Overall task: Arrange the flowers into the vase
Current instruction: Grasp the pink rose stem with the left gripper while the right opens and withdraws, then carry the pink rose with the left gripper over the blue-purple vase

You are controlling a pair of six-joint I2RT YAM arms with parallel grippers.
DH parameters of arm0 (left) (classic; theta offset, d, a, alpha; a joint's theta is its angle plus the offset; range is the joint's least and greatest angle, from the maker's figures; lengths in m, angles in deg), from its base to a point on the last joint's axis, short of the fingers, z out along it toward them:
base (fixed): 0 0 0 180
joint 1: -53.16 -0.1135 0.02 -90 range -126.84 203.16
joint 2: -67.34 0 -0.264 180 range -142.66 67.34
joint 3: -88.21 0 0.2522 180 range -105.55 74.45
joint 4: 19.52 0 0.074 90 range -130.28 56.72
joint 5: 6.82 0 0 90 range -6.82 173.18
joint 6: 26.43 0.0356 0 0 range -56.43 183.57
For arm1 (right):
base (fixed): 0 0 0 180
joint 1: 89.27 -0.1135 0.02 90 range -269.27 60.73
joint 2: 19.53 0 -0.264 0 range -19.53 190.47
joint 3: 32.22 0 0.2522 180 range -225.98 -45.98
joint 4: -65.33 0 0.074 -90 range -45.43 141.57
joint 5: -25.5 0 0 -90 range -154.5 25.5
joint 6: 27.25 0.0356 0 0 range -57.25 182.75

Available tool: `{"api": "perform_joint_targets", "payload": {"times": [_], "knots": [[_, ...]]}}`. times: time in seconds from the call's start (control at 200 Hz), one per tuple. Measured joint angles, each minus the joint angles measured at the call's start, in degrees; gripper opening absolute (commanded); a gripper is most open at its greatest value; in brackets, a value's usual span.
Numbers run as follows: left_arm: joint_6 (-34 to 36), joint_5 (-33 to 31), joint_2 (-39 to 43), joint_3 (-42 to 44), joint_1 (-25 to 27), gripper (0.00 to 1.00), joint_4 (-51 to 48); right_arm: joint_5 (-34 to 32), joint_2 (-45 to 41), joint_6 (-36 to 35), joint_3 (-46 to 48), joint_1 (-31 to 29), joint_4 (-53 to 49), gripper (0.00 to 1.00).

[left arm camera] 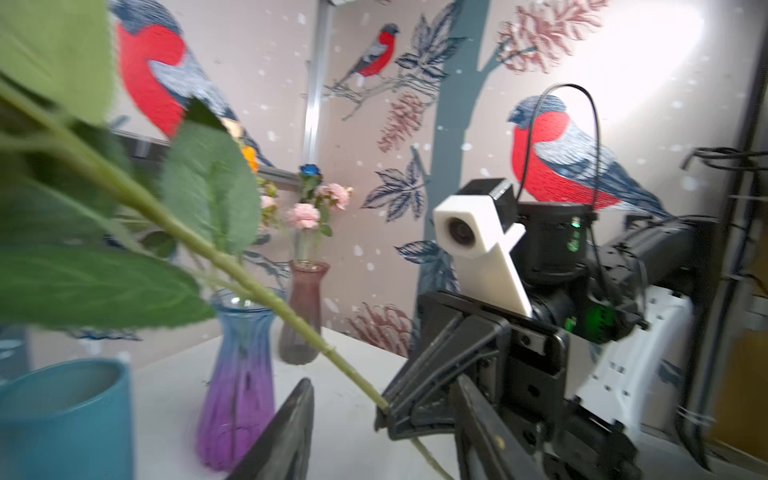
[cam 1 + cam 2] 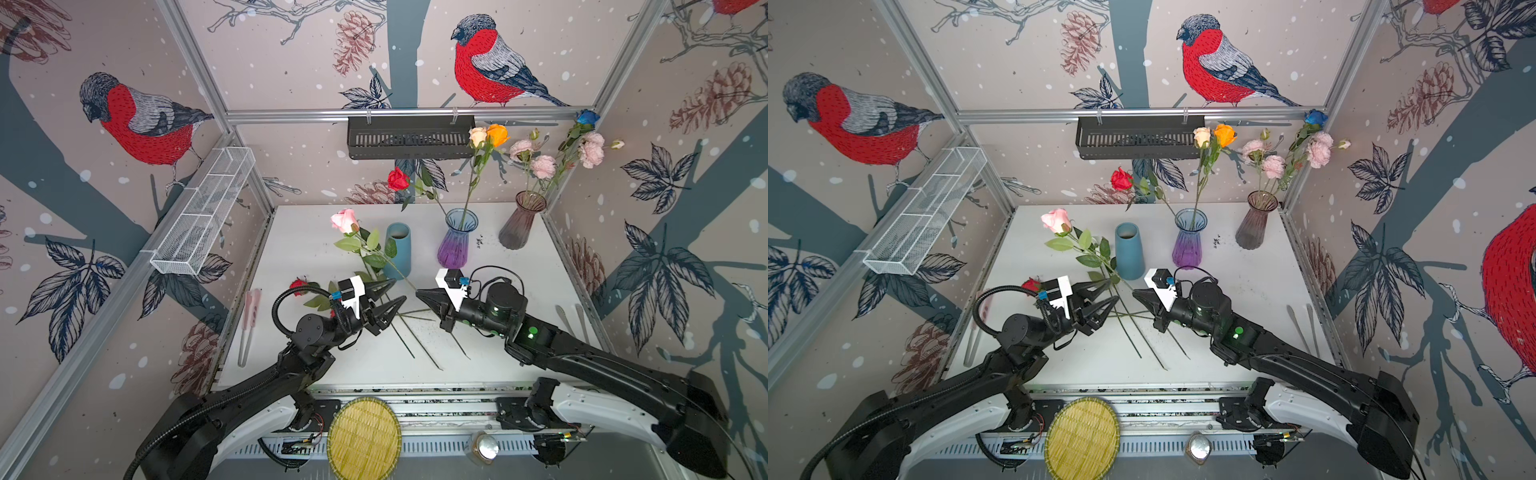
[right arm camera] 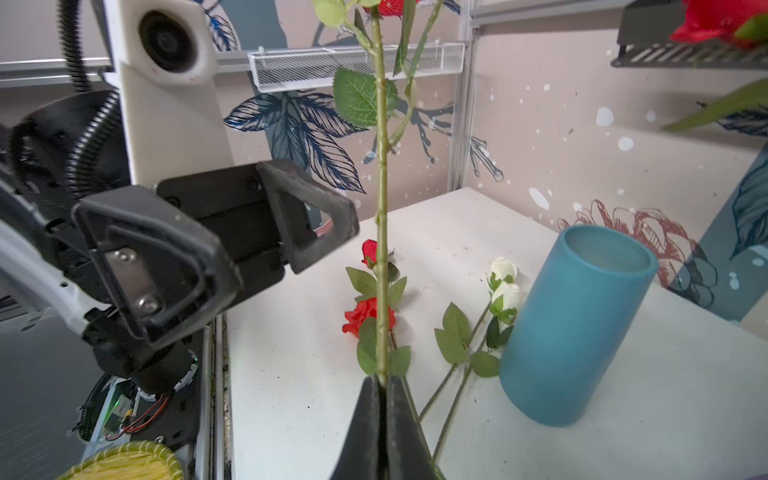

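Note:
My right gripper (image 2: 417, 292) (image 3: 381, 378) is shut on the lower stem of a pink rose (image 2: 345, 220) (image 2: 1055, 220), which slants up and left over the table. My left gripper (image 2: 400, 290) (image 1: 384, 380) faces it a little to the left, open and holding nothing; the held stem (image 1: 232, 266) runs just beyond its fingertips. A teal cylinder vase (image 2: 398, 249) (image 3: 573, 324) stands empty. The purple glass vase (image 2: 457, 241) holds red, white and orange roses. A smoky pink vase (image 2: 521, 220) holds pink carnations and a blue rose. Red roses (image 3: 365, 313) and white roses (image 3: 505, 282) lie on the table.
A white wire basket (image 2: 203, 212) hangs on the left wall and a black shelf (image 2: 411, 137) on the back rail. A pink-handled tool (image 2: 251, 316) lies at the table's left edge, metal utensils (image 2: 575, 322) at its right. A bamboo tray (image 2: 363, 438) and a bell (image 2: 484, 446) sit in front.

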Motion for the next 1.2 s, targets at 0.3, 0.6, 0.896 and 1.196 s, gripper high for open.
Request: {"api": "perform_joint_targets", "payload": {"times": [0.3,0.6,0.896,1.196], "knots": [[-2.34,6.38,-5.79,-7.89,2.86,0.5,0.22,0.83,-7.74,-1.44,2.69,-0.15,0.44,0.02],[-3.61,6.56,-9.64,-12.37,2.97,0.44,-1.09,2.56,-12.66,-2.69,5.35,-0.37,-0.61,0.02],[-5.38,8.85,-12.33,-17.25,3.08,0.0,-3.48,-0.39,-17.22,-2.91,7.04,-0.15,-1.88,0.37],[5.42,5.75,-16.74,-37.68,2.89,0.0,-22.97,-24.44,-22.38,-2.27,14.97,0.85,-4.28,0.53]]}}
